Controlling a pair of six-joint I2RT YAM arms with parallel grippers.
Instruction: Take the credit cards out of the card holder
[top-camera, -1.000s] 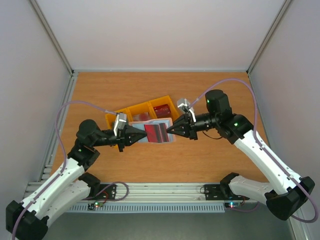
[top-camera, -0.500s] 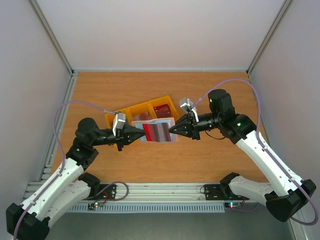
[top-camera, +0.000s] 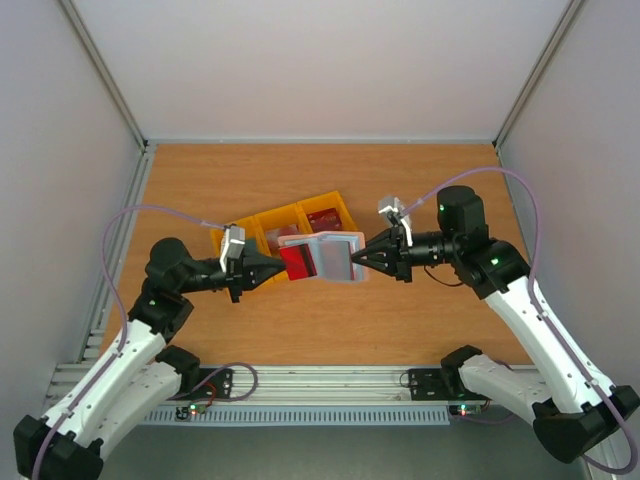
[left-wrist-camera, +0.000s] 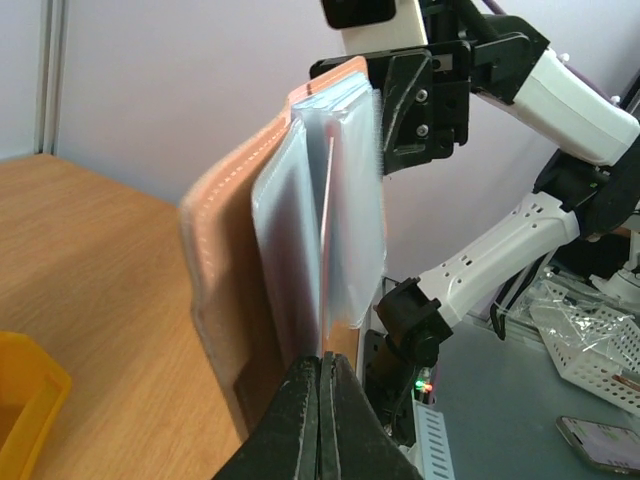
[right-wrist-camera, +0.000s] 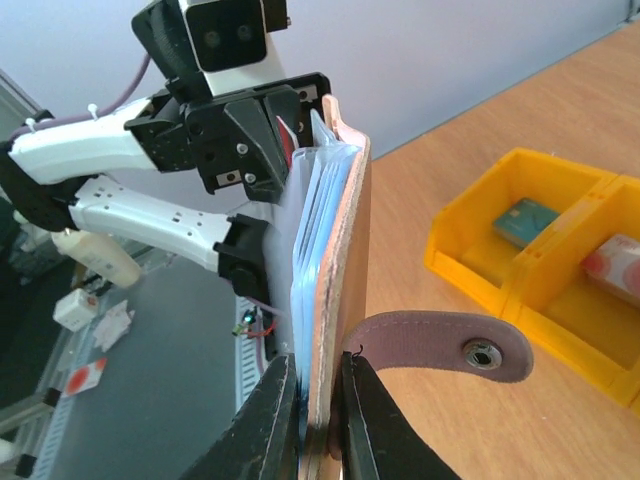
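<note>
The card holder (top-camera: 338, 256) hangs above the table between both arms, taupe outside (left-wrist-camera: 222, 300) and pale blue-grey inside (right-wrist-camera: 318, 235). My right gripper (top-camera: 364, 258) is shut on its right edge (right-wrist-camera: 320, 400), and its snap strap (right-wrist-camera: 450, 345) hangs loose. My left gripper (top-camera: 274, 268) is shut on a dark red credit card (top-camera: 296, 263). Seen edge-on in the left wrist view, that card (left-wrist-camera: 327, 240) runs from my fingertips (left-wrist-camera: 325, 362) in between the pocket panels. A teal card (right-wrist-camera: 523, 220) and a whitish-pink card (right-wrist-camera: 615, 262) lie in the yellow tray.
The yellow three-compartment tray (top-camera: 262, 222) stands on the wooden table just behind the held card holder. Metal rails run along the table's left edge (top-camera: 128, 215) and near edge (top-camera: 320, 385). White walls close in the back and sides.
My right gripper has pulled the card holder to the right and my left gripper has stayed in place. More of the dark red card now shows outside the holder.
</note>
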